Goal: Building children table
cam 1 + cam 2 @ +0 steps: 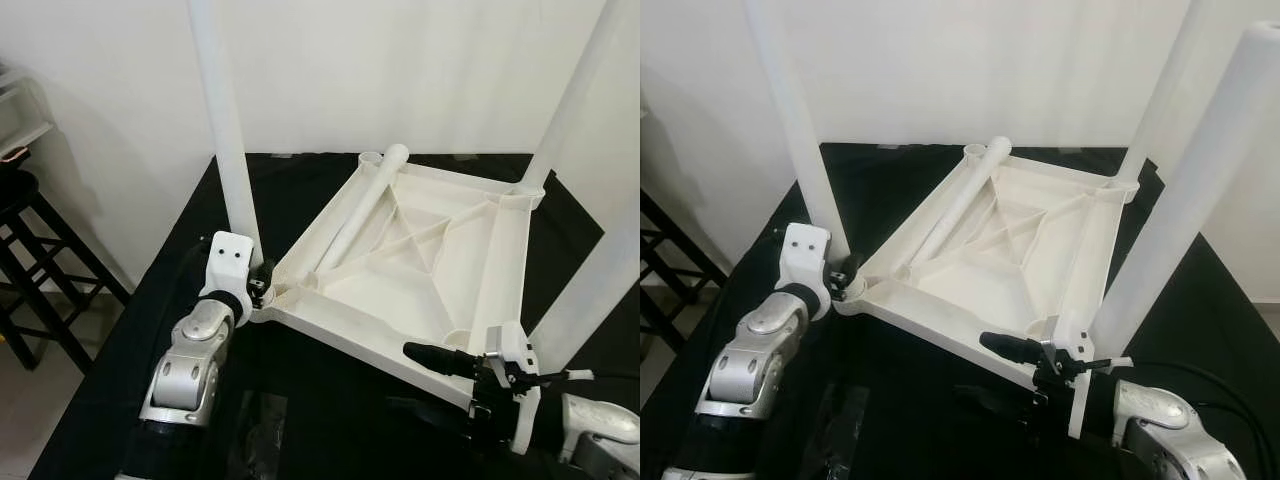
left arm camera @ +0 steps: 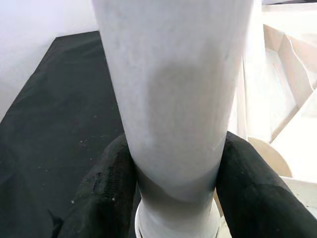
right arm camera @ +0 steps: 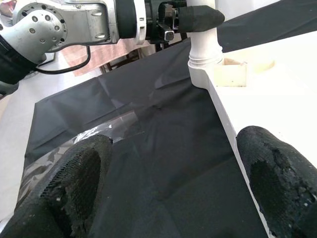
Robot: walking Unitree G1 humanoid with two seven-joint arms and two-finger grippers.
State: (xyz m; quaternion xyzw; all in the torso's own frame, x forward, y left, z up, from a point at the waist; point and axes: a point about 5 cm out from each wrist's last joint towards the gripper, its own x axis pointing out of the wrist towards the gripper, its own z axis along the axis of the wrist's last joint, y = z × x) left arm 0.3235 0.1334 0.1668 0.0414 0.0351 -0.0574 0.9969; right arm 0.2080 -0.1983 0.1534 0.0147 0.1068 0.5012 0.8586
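White plastic tabletop (image 1: pixel 420 250), upside down on a black cloth (image 1: pixel 150 300), ribbed underside up.

Legs: three stand upright in corner sockets. One at the left corner (image 1: pixel 225 120), one at the far right corner (image 1: pixel 570 100), one at the near right corner (image 1: pixel 1180 200). A fourth leg (image 1: pixel 365 205) lies loose across the underside, its end by the empty far socket (image 1: pixel 370 158).

Left gripper (image 2: pixel 173 193): clamped on the left leg just above its socket, a black finger pressed to each side.

Right gripper (image 3: pixel 173 183): fingers spread wide, holding nothing, low over the cloth beside the near edge of the tabletop, close to the near right leg.

Other items: clear plastic wrap (image 1: pixel 255 425) on the cloth near the left arm; dark stool (image 1: pixel 30 260) on the floor to the left.

Risks, as judged: the held leg may not be fully seated, and pushing it off-axis could jam it or tip the tabletop. The loose leg can roll off if the tabletop tilts. The right arm, moving up, could knock the near right leg.
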